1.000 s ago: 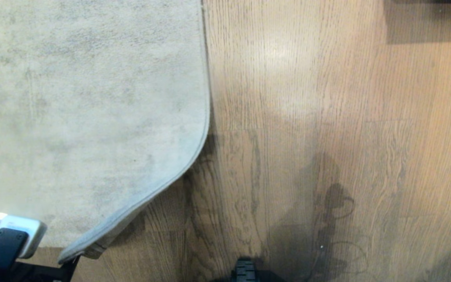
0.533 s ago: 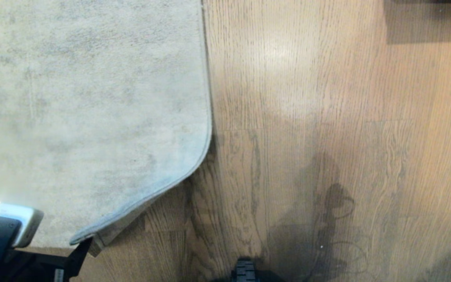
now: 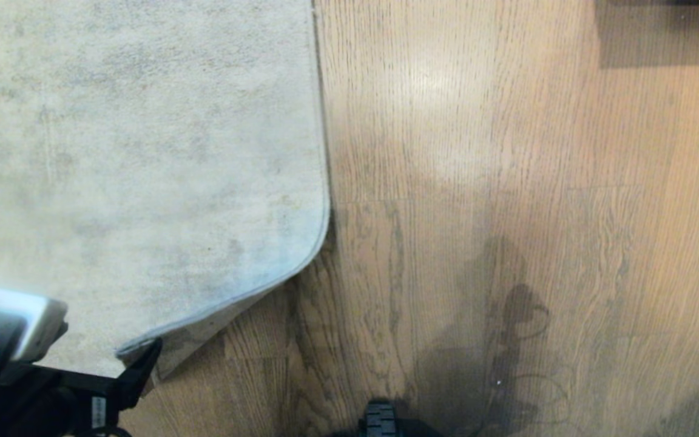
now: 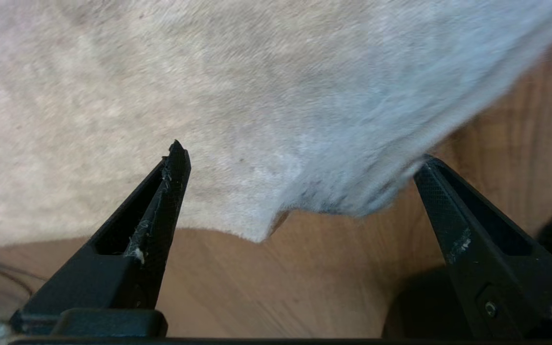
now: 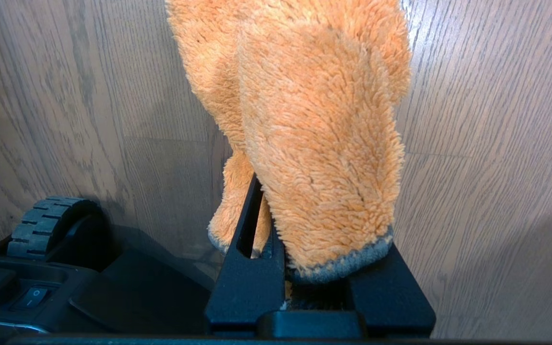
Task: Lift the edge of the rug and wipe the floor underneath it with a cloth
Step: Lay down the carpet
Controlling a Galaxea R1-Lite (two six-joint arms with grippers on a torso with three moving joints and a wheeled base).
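Currently: locate the left gripper (image 4: 300,155) at 7 o'clock of the head view, jaws spread wide and clamping nothing. Note the rounded corner of the rug edge (image 3: 323,182), the thin border of a pale grey short-pile rug, lying between the two black fingers: one fingertip just at the border, the other over the pile. Read this as a straddling stance, placed so that closing would pinch the border for a lift. Note the corner standing slightly clear of the floor (image 3: 507,152) of brown wood-grain planks, with brownish backing and shadow showing beneath.

Locate the right gripper (image 5: 281,239) near 5 o'clock, almost wholly outside the head view, jaws closed on the cloth (image 5: 314,143), a fluffy orange-tan rag with a grey hem. Read the grip as taken at the hem, leaving the free bulk ahead of the fingers as the wiping face. Cannot tell whether touching the planks.

Orientation: trace the long axis of the rug edge from 12 o'clock toward 6 o'clock, then curving round toward 7 o'clock. Treat the raised corner as pointing toward 7 to 8 o'clock. Judge wiping as not yet begun, with the cloth well apart from that corner.
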